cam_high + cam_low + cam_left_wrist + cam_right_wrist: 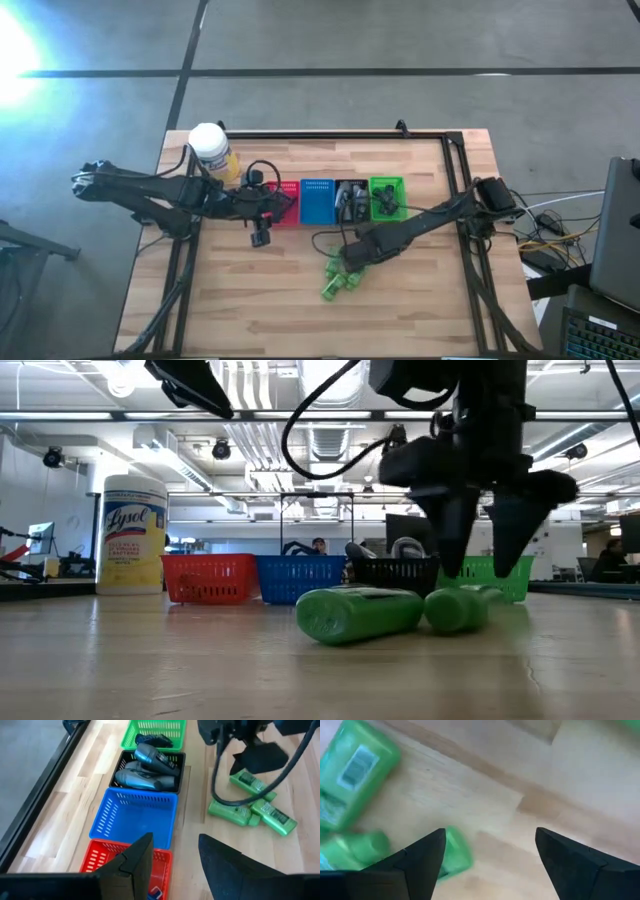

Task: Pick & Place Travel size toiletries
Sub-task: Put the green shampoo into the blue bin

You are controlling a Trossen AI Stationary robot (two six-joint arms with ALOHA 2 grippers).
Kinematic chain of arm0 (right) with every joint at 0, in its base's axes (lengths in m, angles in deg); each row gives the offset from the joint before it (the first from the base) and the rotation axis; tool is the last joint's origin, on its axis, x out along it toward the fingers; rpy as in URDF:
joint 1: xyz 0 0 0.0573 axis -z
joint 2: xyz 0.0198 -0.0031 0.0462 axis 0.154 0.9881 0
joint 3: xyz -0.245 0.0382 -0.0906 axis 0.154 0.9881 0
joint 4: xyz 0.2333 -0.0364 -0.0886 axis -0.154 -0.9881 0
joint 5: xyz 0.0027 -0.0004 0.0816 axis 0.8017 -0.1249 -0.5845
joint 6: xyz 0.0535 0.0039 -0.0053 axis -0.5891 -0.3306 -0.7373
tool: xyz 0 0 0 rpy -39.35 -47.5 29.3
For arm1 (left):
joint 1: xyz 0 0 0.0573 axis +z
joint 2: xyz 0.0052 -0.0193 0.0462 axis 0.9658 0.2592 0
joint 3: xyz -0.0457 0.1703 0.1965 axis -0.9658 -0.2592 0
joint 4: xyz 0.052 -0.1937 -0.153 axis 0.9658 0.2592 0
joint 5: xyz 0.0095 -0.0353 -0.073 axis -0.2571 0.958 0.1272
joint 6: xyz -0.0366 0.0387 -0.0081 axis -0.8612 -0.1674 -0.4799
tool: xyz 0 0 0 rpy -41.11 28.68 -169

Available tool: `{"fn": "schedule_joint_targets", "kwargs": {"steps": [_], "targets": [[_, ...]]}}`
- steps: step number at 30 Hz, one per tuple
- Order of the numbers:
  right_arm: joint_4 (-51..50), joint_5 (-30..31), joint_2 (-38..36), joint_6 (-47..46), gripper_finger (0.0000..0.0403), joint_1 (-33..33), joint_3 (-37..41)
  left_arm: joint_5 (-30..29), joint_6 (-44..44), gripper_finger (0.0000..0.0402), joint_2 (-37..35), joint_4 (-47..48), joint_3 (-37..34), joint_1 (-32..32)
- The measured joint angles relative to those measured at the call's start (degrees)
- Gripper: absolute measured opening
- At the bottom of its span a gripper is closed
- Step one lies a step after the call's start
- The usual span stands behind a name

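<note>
Three small green bottles (pixel 340 280) lie on their sides on the wooden table, in front of the row of baskets; the low view shows two of them (pixel 360 613). My right gripper (pixel 483 565) points straight down just above them, open, its fingers wide apart and nothing between them. One bottle (pixel 455 852) lies beside one finger. Grey tubes (pixel 145 772) lie in the black basket (pixel 350 200), and dark items (pixel 152 741) in the green basket (pixel 386 197). My left gripper (pixel 175 840) hangs open above the red basket (pixel 285 203), holding nothing.
The red, blue (pixel 317 200), black and green baskets stand side by side at mid-table. A white-capped yellow wipes canister (pixel 212 150) stands at the far left. A black frame rail (pixel 330 135) runs along the far edge. Bare wood lies toward the near edge.
</note>
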State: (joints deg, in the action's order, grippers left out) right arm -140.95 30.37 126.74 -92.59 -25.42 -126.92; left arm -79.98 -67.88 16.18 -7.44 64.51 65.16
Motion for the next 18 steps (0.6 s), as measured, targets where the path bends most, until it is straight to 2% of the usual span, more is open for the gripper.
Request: {"fn": "schedule_joint_targets", "kwargs": {"steps": [2,8,12,15,18], "targets": [[-1.39,0.53,-1.41,9.96,0.0311,0.13,0.0,-0.03,-0.92,0.0163,0.0,-0.44,-0.01,0.01],[-1.21,-0.8,-5.7,57.82,0.0322,0.03,-0.11,-0.46,-4.81,0.0163,0.0,-2.94,-0.01,0.09],[-1.04,-2.73,-6.33,84.93,0.0318,0.08,0.66,-0.72,-7.24,0.0163,0.0,-4.94,-0.01,0.38],[-0.66,-3.01,-5.34,98.75,0.0307,0.08,1.73,-0.74,-9.0,0.0163,0.0,-5.68,-0.01,0.76],[0.01,-4.53,-3.77,104.87,0.0296,0.08,2.39,-1.87,-10.81,0.0163,0.0,-5.78,-0.01,0.93]]}}
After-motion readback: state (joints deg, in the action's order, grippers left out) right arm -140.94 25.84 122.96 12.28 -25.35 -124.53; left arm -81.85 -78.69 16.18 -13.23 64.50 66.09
